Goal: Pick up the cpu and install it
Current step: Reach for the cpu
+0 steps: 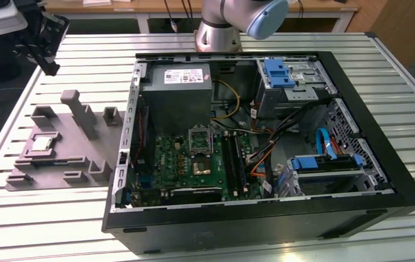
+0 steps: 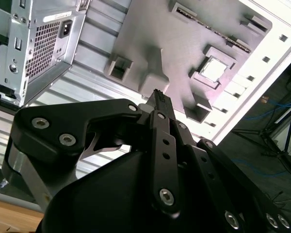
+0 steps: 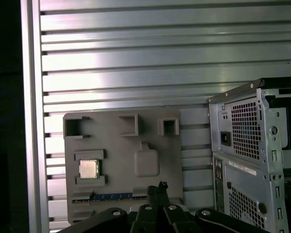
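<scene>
The cpu [image 1: 42, 143] is a small silvery square with a pale rim, lying in a recess of the grey plastic fixture [image 1: 61, 158] at the exterior view's left. Both wrist views show the cpu [image 2: 214, 69] [image 3: 88, 168] seated in its pocket. My gripper [image 1: 50, 69] hangs high above the table, beyond the fixture's far edge and well apart from the chip. Its black fingers [image 2: 157, 99] [image 3: 160, 188] meet at the tip with nothing between them. The black computer case [image 1: 382, 158] lies open, with the motherboard socket [image 1: 202, 164] below the raised silver frame [image 1: 200, 139].
A tall grey post rises from the fixture near the cpu. The case holds a power supply [image 1: 185, 93], blue drive brackets [image 1: 278, 73], and loose cables [image 1: 265, 147] beside the socket. The slatted metal table [image 1: 47, 218] stretches around both.
</scene>
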`<action>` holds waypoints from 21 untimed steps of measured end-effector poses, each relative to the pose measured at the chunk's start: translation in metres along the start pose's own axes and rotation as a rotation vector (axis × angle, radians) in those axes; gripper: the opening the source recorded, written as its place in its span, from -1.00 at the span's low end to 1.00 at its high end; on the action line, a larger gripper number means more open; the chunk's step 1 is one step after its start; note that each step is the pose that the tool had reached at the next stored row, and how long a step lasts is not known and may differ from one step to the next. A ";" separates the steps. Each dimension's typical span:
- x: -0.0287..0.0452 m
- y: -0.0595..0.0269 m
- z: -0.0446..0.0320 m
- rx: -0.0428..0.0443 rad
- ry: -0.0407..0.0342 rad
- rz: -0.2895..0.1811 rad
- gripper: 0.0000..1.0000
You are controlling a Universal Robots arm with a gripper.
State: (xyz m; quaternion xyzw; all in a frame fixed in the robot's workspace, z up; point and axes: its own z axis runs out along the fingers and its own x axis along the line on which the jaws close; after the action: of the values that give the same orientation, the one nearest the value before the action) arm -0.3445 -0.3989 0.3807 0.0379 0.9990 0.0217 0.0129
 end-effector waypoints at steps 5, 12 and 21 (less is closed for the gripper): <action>0.0117 -0.0008 -0.0001 -0.0001 0.0000 0.000 -0.79; 0.0283 -0.0019 -0.0002 0.0000 0.0009 0.000 -0.79; 0.0357 -0.0025 -0.0001 0.0001 0.0020 0.000 -0.79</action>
State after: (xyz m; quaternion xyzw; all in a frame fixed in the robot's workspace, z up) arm -0.3803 -0.3987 0.3798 0.0378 0.9990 0.0217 0.0119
